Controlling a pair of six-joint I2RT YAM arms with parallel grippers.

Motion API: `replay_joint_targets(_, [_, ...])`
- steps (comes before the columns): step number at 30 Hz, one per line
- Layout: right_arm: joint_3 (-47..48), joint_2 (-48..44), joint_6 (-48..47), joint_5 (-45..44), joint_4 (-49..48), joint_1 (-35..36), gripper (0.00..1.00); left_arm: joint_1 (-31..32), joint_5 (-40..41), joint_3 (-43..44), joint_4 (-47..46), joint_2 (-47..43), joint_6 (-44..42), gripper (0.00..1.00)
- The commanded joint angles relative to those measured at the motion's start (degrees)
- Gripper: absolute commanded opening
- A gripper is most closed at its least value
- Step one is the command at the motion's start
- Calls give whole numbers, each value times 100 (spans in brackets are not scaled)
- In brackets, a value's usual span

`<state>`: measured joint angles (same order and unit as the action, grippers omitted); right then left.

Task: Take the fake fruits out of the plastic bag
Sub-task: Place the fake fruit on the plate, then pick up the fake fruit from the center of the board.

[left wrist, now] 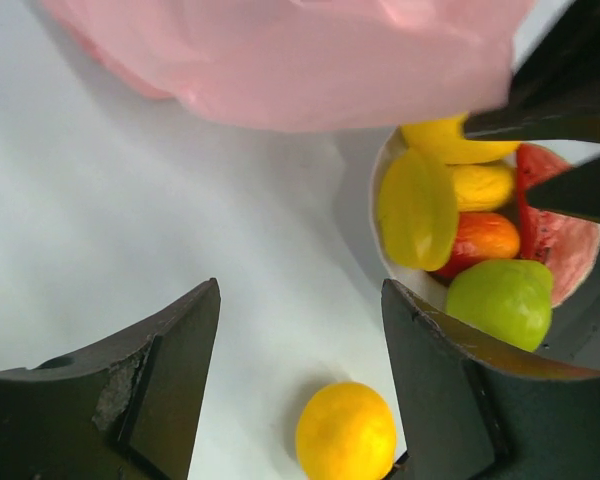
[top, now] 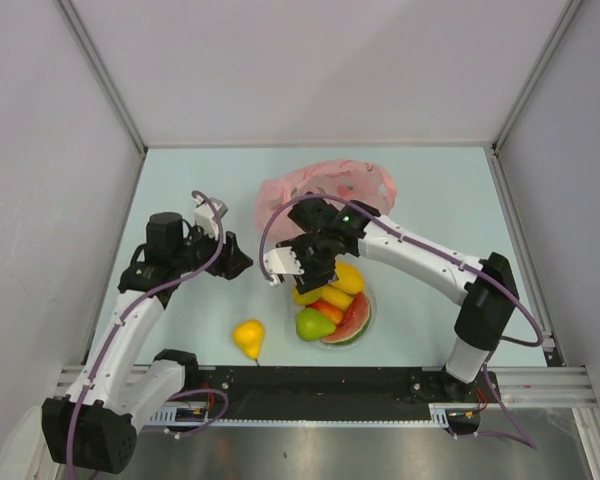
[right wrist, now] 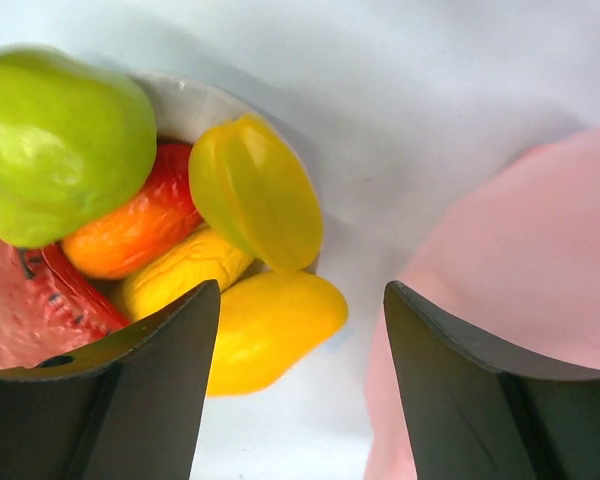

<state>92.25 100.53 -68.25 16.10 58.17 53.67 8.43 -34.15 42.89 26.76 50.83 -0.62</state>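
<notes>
The pink plastic bag (top: 325,188) lies crumpled at the back of the table and fills the top of the left wrist view (left wrist: 280,60). A white plate (top: 369,312) holds a green pear (top: 313,324), a watermelon slice (top: 353,321) and yellow mango-like pieces (top: 347,278). A yellow pear (top: 248,338) lies on the table left of the plate. My right gripper (top: 305,272) hovers open and empty over the plate's far-left edge, between plate and bag (right wrist: 301,288). My left gripper (top: 236,258) is open and empty, farther back than the yellow pear (left wrist: 346,432). No grape bunch shows.
The right wrist view shows the green pear (right wrist: 65,140), a yellow-green piece (right wrist: 255,190), an orange-red piece (right wrist: 130,230) and the bag (right wrist: 520,270) to the right. Grey walls enclose the table on three sides. A metal rail (top: 320,378) runs along the near edge.
</notes>
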Motion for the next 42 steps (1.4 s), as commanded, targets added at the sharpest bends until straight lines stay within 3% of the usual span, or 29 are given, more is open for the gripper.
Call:
replay_joint_targets(1, [128, -648, 1248, 262, -778, 345, 73, -226, 813, 562, 400, -20, -62, 71])
replay_joint_targets(6, [-5, -439, 3262, 419, -2307, 977, 73, -544, 1575, 1185, 566, -12, 387, 77])
replay_joint_targets(8, [4, -149, 4287, 386, -2599, 1154, 75, -605, 1893, 1474, 681, 24, 405, 80])
replay_joint_targets(11, [-75, 186, 5064, 430, -3030, 1558, 79, -824, 2220, 1695, 708, 32, 484, 85])
replay_joint_targets(15, [-50, 677, 5400, -71, -3154, 1866, 91, -1220, 2211, 1687, 550, -73, 756, 87])
replay_joint_targets(20, [162, 1292, 5524, -327, -3145, 1928, 92, -1466, 1878, 1591, 365, -257, 1125, 87])
replay_joint_targets(25, [101, 1592, 5025, -300, -2961, 2016, 90, -1484, 1702, 1433, 338, -433, 1152, 87])
replay_joint_targets(27, [-13, 1636, 4971, -388, -2969, 2016, 85, -1484, 1649, 1345, 321, -468, 1187, 87])
replay_joint_targets(31, [-40, 1671, 4769, -300, -2978, 1954, 63, -1484, 1552, 1292, 294, -486, 1249, 87])
replay_joint_targets(34, [82, 1724, 4452, -151, -2812, 1937, 39, -1484, 1482, 1283, 242, -460, 1258, 87])
replay_joint_targets(38, [381, 1462, 4180, 86, -2531, 1849, 21, -1475, 1359, 1344, 189, -346, 1275, 86])
replay_joint_targets(42, [768, 855, 3890, 139, -2214, 1700, 18, -1475, 1139, 1467, 67, -100, 1301, 86])
